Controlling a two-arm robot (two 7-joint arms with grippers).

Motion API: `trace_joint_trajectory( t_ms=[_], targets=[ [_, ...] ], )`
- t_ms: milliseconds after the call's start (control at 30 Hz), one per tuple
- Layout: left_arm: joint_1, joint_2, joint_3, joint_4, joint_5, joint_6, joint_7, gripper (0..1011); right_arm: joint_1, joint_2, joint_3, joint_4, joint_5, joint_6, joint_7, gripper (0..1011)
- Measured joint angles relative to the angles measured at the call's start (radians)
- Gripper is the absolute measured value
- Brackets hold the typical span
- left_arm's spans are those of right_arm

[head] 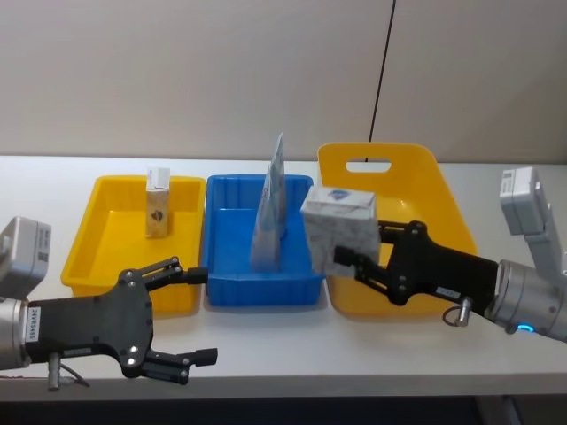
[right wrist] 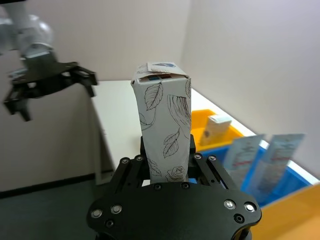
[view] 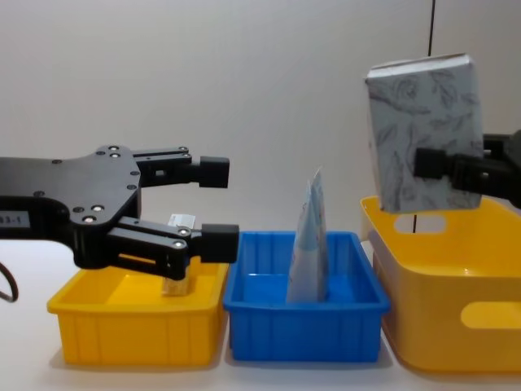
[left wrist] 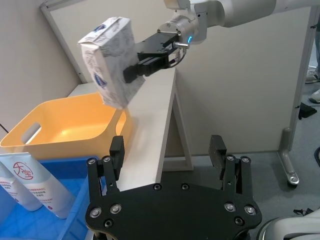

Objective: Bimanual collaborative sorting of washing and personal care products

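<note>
Head view, right end effector [head: 354,246] clamps leafy carton [head: 339,217] (seemingly over bin [head: 412,181]), left end effector [head: 200,315] spread

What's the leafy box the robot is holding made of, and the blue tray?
The carton looks like matte printed cardboard, going by its creased folded top. The blue tray is probably moulded plastic: smooth, glossy walls and a rounded rim.

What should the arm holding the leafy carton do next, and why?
Probably carry the leaf-printed grey carton down into the large yellow bin on the right: the right gripper holds it aloft, and a small carton stands in the left yellow plastic tray.
</note>
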Motion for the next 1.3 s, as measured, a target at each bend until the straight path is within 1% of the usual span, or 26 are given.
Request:
trace_joint_trajectory(
  t_ms=[200,233,300,400,433,500,533,700,733,933,967,1033,1133,1167,1300],
  targets=[
    [0.000,0.000,0.000,0.000,0.000,0.000,0.000,1001,-0.019,-0.004,0.022,-0.003,-0.016,0.005,-0.074,339],
    [0.000,0.000,0.000,0.000,0.000,0.000,0.000,1001,-0.022,-0.006,0.027,-0.003,-0.023,0.007,-0.097,339],
    [0.000,0.000,0.000,0.000,0.000,0.000,0.000,1001,-0.025,-0.009,0.032,-0.003,-0.029,0.008,-0.117,339],
    [0.000,0.000,0.000,0.000,0.000,0.000,0.000,1001,-0.033,-0.018,0.043,-0.001,-0.048,0.011,-0.172,338],
    [0.000,0.000,0.000,0.000,0.000,0.000,0.000,1002,-0.033,-0.018,0.043,-0.001,-0.048,0.011,-0.172,338],
    [0.000,0.000,0.000,0.000,0.000,0.000,0.000,1002,-0.037,-0.025,0.049,0.002,-0.058,0.013,-0.204,338],
    [0.000,0.000,0.000,0.000,0.000,0.000,0.000,1001,-0.040,-0.030,0.054,0.005,-0.067,0.014,-0.229,338],
    [0.000,0.000,0.000,0.000,0.000,0.000,0.000,1001,-0.046,-0.047,0.066,0.013,-0.091,0.018,-0.291,338],
    [0.000,0.000,0.000,0.000,0.000,0.000,0.000,1002,-0.047,-0.054,0.070,0.016,-0.102,0.019,-0.317,338],
    [0.000,0.000,0.000,0.000,0.000,0.000,0.000,1001,-0.049,-0.077,0.082,0.029,-0.133,0.024,-0.394,339],
    [0.000,0.000,0.000,0.000,0.000,0.000,0.000,1001,-0.049,-0.084,0.085,0.033,-0.143,0.025,-0.420,338],
    [0.000,0.000,0.000,0.000,0.000,0.000,0.000,1001,-0.049,-0.096,0.090,0.041,-0.157,0.027,-0.452,338],
    [0.000,0.000,0.000,0.000,0.000,0.000,0.000,1001,-0.048,-0.109,0.095,0.048,-0.172,0.028,-0.487,338],
    [0.000,0.000,0.000,0.000,0.000,0.000,0.000,1001,-0.047,-0.116,0.098,0.055,-0.183,0.029,-0.511,338],
    [0.000,0.000,0.000,0.000,0.000,0.000,0.000,1001,-0.040,-0.138,0.105,0.071,-0.208,0.031,-0.564,339]
  ],
)
